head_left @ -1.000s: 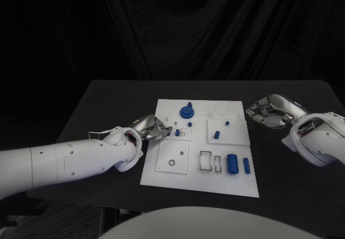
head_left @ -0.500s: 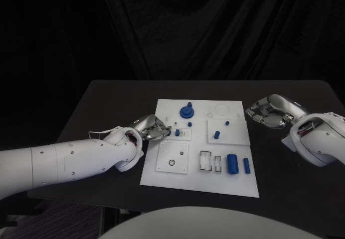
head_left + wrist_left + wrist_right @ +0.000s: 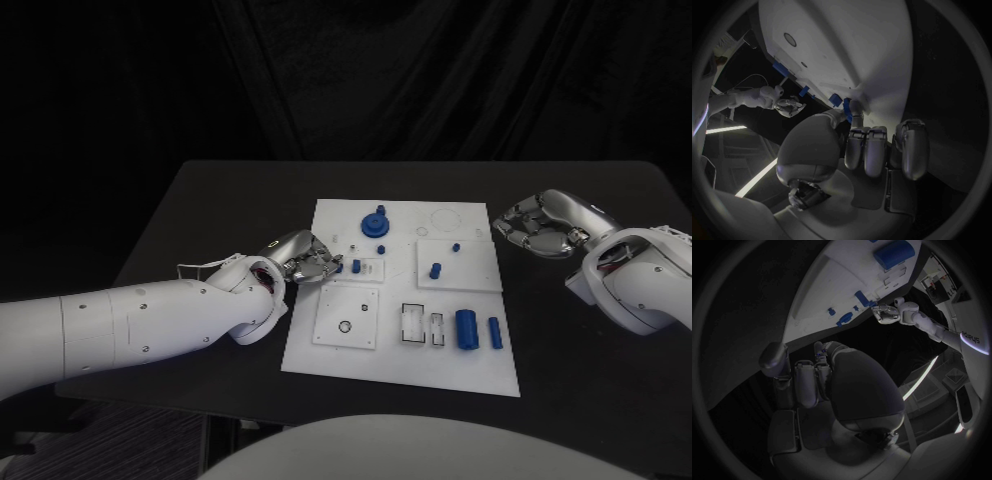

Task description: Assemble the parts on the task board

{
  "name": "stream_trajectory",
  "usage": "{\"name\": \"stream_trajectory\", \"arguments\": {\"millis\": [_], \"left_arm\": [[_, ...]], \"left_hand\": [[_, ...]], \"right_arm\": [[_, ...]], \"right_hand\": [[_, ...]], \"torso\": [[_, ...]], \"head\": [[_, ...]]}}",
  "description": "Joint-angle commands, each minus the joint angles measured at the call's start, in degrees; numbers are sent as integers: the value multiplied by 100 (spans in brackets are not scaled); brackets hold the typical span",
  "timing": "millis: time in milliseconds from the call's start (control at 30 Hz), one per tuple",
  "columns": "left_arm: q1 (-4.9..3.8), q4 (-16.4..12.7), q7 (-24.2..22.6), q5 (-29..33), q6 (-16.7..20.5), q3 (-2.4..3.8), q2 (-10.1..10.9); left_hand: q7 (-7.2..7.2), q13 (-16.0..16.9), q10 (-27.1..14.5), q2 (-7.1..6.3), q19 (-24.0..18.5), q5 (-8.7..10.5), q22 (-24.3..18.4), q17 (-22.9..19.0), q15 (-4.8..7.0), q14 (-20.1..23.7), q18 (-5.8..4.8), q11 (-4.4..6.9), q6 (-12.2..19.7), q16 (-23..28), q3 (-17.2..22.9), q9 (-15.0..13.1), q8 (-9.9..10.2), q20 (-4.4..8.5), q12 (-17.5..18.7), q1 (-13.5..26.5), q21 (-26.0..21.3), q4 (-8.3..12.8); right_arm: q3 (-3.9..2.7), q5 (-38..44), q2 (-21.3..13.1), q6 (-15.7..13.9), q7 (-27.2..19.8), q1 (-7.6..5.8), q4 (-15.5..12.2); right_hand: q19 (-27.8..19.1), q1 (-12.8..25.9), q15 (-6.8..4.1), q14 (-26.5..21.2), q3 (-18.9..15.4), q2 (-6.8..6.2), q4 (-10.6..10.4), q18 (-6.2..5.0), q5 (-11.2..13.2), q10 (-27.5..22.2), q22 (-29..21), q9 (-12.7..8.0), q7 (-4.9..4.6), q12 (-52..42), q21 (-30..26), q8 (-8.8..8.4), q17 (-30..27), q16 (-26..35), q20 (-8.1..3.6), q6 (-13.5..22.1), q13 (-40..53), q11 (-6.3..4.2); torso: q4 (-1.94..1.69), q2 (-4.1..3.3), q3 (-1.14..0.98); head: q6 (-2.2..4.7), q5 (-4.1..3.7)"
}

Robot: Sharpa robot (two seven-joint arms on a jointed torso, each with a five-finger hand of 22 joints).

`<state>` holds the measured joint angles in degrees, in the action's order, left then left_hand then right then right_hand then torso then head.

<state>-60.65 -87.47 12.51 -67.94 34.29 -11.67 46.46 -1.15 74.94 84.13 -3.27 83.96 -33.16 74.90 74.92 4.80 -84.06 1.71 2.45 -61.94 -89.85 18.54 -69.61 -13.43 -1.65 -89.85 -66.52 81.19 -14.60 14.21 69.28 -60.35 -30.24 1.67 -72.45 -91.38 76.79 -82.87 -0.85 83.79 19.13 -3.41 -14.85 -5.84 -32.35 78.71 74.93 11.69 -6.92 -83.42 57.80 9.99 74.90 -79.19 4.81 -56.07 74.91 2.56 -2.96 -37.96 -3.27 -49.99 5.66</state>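
Note:
The white task board [image 3: 411, 350] lies mid-table. My left hand [image 3: 303, 258] rests at the board's left edge, its thumb and a finger pinching a small blue peg [image 3: 355, 266] that stands on a small oblong plate; the same peg [image 3: 846, 105] sits at the fingertips in the left wrist view. My right hand [image 3: 541, 228] hovers off the board's right edge, fingers curled in, with nothing in them. Blue parts on the board are a knob [image 3: 376, 222], several short pegs [image 3: 434, 269] [image 3: 453, 245], a thick cylinder [image 3: 466, 328] and a thin cylinder [image 3: 495, 333].
A small ring [image 3: 343, 327] and two rectangular slots [image 3: 414, 323] mark the board's near half. A tiny blue piece [image 3: 381, 249] lies below the knob. The black table [image 3: 216, 200] shows bare surface left, right and behind the board.

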Motion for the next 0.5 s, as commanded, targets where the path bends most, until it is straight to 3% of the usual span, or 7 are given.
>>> {"name": "stream_trajectory", "arguments": {"millis": [33, 500], "left_arm": [[60, 20, 44, 45, -113, -43, 12], [61, 23, 94, -400, 95, -43, 19]], "left_hand": [[44, 1506, 587, 3, 127, -39, 1223, 1508, 37, -594, 46, 43, 11, -15, 31, 2, -35, 29, -15, -47, 25, 61], [35, 1506, 587, 13, 128, 92, 1223, 1508, 39, -594, 46, 38, 26, -15, 39, -30, -52, 32, -15, -52, 25, 24]], "right_arm": [[-3, 31, -8, 7, 79, 16, -6], [-3, 31, -11, 8, 78, 22, -6]], "right_hand": [[-4, -33, -33, 11, 40, 0, -9, -41, -24, -22, 679, 9, -14, 17, -19, 17, 199, 14, 17, -23, 464, 5], [-4, -30, -34, 11, 41, -2, -9, -42, -24, -24, 679, 10, -14, 19, -21, 17, 198, 14, 17, -22, 460, 4]], "torso": [[-1, 5, 1], [-3, 6, 4]], "head": [[-1, 1], [-1, -8]]}}
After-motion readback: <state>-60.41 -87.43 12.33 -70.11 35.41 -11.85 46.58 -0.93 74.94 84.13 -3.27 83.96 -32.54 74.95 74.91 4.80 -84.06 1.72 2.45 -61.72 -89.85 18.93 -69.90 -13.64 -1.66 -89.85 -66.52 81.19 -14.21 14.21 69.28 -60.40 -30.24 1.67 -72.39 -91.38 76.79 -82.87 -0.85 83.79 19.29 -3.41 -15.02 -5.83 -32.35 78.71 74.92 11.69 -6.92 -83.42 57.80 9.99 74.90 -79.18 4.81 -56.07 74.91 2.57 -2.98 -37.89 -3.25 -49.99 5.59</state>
